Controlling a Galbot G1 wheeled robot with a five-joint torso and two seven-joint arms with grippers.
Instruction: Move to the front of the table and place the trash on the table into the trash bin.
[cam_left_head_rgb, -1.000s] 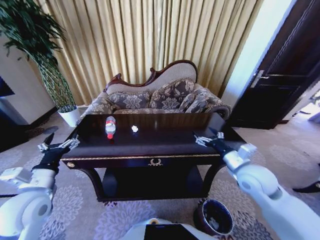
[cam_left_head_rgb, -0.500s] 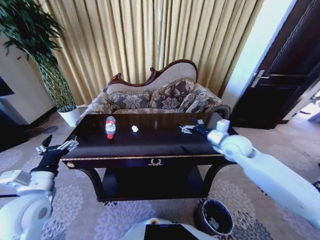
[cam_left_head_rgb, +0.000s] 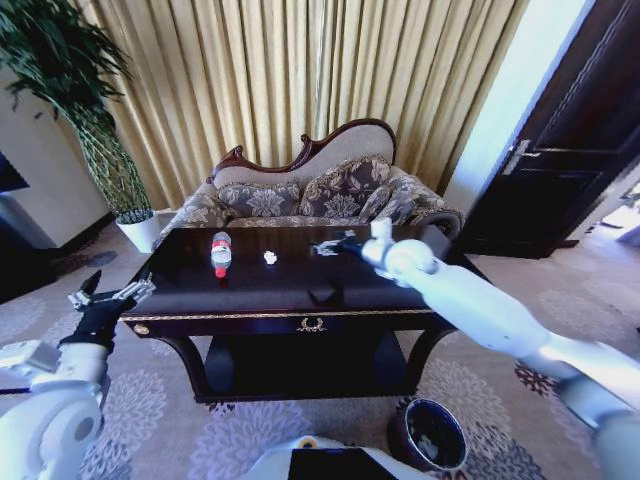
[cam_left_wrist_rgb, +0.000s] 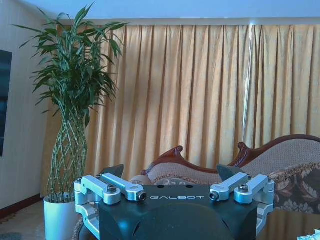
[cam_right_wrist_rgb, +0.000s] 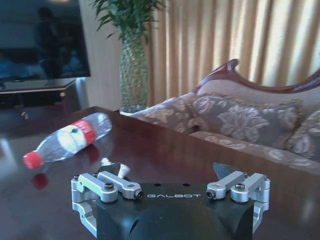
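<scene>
The dark glossy table (cam_left_head_rgb: 262, 291) stands in front of me. On it lie a clear plastic bottle (cam_left_head_rgb: 221, 251) with a red label and red cap, and a small white paper wad (cam_left_head_rgb: 269, 257) to its right. My right gripper (cam_left_head_rgb: 331, 246) hovers open over the tabletop, a little right of the wad, holding nothing. In the right wrist view the bottle (cam_right_wrist_rgb: 70, 140) lies ahead, and the wad (cam_right_wrist_rgb: 121, 170) peeks out beside one fingertip of the open right gripper (cam_right_wrist_rgb: 170, 171). My left gripper (cam_left_head_rgb: 106, 296) hangs open off the table's front left corner. The maroon trash bin (cam_left_head_rgb: 430, 436) stands on the carpet at lower right.
A patterned sofa (cam_left_head_rgb: 320, 195) backs the table, with curtains behind it. A tall plant in a white pot (cam_left_head_rgb: 140, 230) stands at the left, also in the left wrist view as the pot (cam_left_wrist_rgb: 57, 220). A dark door (cam_left_head_rgb: 565, 150) is at the right.
My right arm has swung left across the tabletop, from the front right corner to just right of the paper wad. The left arm has barely moved.
</scene>
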